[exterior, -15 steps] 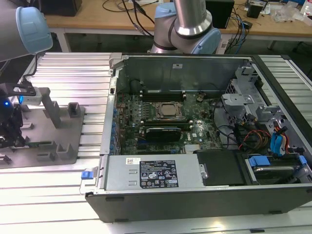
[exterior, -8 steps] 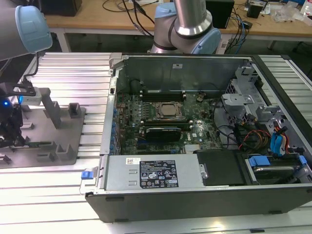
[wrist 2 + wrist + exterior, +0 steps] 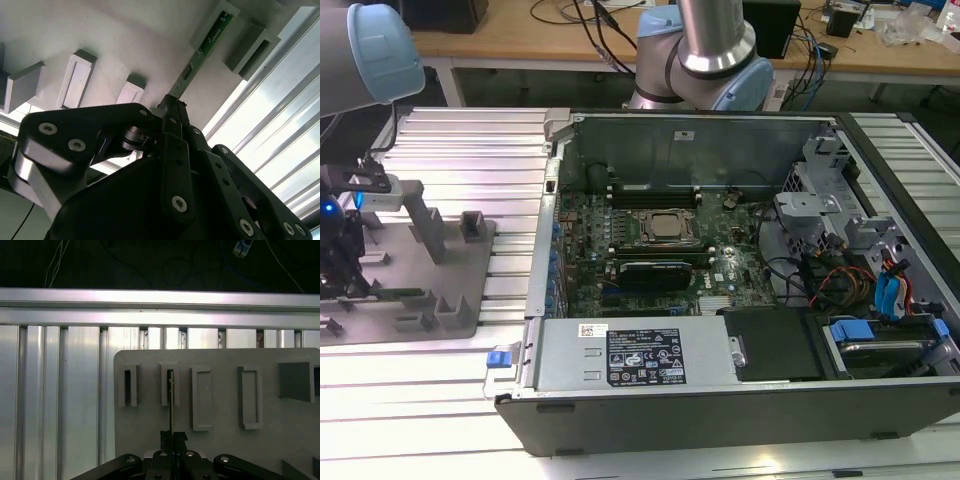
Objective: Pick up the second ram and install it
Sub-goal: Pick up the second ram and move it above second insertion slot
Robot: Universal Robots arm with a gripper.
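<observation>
**Ram gripped at its end in the fixture, well apart from the case**

The hand (image 3: 347,288) is seen low over the grey fixture (image 3: 470,282), which is set at the edge of the bench (image 3: 450,150) on the exterior view's left. In both wrist views the fingers are drawn together on the near end of the ram (image 3: 207,40). The hand (image 3: 172,107) is therefore judged to be clenched on it, though the contact of the pads with the board is not plainly shown.

The ram (image 3: 171,395) stands on its long edge and is presented edge-on as a thin line. Its far end is seated in one of the narrow pockets of the fixture (image 3: 220,450), and its near end is taken between the fingertips of the hand (image 3: 173,435). Its long axis runs straight out from the hand, in line with the closed fingers. In the exterior view the ram (image 3: 395,294) is seen as a green strip that leads from the hand along the fixture toward the case (image 3: 720,395).

The ram has not been lifted clear of its pocket. The case lies open on the exterior view's right, well apart from the fixture, with the motherboard (image 3: 650,270) exposed inside it.
</observation>
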